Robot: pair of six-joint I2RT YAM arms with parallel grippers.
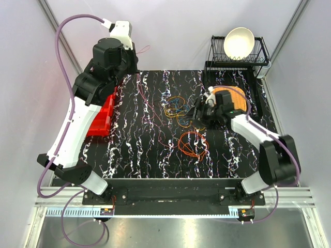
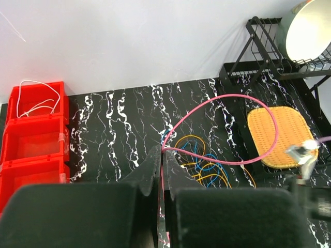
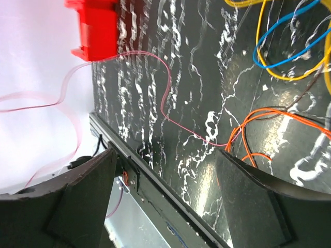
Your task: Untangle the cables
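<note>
The left gripper [image 2: 162, 150] was clamped on a pink cable [image 2: 238, 95], seemingly light and limp, best taken at a free loop; the right gripper [image 3: 166, 155] gaped empty.

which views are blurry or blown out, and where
Left wrist: the bowl is blown out, its own fingers soft. Right wrist: the red bin and pink cable smear near the wall, with glare on the marbled surface. Top external: the right arm and gripper are blurred, the rest sharp, evenly lit.

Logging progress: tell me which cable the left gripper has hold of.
The pink cable, pinched in the shut left gripper and looping up off the table; the orange, yellow and blue cables lie loose on it.
</note>
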